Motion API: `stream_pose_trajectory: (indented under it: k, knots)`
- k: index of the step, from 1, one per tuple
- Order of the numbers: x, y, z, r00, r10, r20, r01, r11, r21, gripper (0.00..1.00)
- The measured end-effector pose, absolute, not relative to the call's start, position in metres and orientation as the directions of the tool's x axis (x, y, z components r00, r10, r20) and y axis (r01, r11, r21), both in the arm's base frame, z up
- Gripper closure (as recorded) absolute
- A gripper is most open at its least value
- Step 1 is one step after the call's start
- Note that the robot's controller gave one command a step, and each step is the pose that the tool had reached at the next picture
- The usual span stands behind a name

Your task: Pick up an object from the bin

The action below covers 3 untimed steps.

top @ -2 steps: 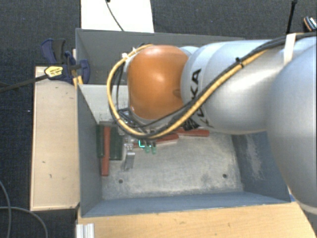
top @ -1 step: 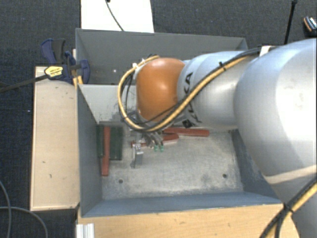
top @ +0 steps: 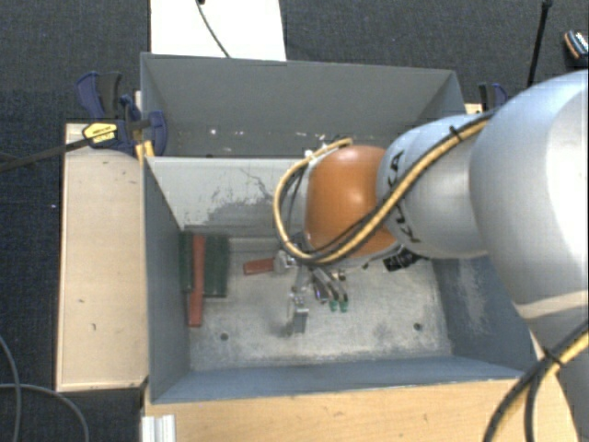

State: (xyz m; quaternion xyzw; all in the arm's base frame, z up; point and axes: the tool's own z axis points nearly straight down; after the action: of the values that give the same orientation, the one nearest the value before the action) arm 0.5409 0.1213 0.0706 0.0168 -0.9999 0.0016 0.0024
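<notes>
**My gripper down at the bin floor, a small red piece close by**

A small red piece [top: 259, 267], short and flat, lies on the floor of the bin [top: 304, 376] a little left of centre. My gripper [top: 296, 319] is just below and to the right of it, with its tip down at the floor. Nothing visible is held in it, and I cannot tell whether it is open or closed. At the left side of the floor a dark green block [top: 215, 265] lies lengthwise. A long reddish-brown bar [top: 195, 288] touches its left edge and reaches further toward the lower part of the frame.

The floor [top: 391, 316] is grey metal, speckled and dusty, with a few dark spots. The walls slope outward. The back wall [top: 230, 196] carries pale scratches and scuffs left of centre.

Above my gripper sits the round orange cover [top: 336, 201] on my wrist, looped by yellow and black cables [top: 293, 191]. My pale grey arm [top: 525, 182] stretches from it to the right edge of the frame.

Around the bin the room's floor is dark carpet [top: 55, 44], with thin black cords trailing across the upper and lower left.
</notes>
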Motion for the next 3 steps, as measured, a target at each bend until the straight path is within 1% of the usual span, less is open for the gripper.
stream_pose_trajectory:
  k: [1,2,3]
  knots:
    - [0.580,0.175,0.079,-0.985,-0.175,-0.007,-0.175,0.985,0.002,0.00]
    - [0.575,0.099,0.070,-1.000,-0.012,-0.001,-0.012,1.000,-0.002,0.00]
    - [0.575,0.103,0.071,-1.000,-0.013,-0.002,-0.013,1.000,0.002,1.00]
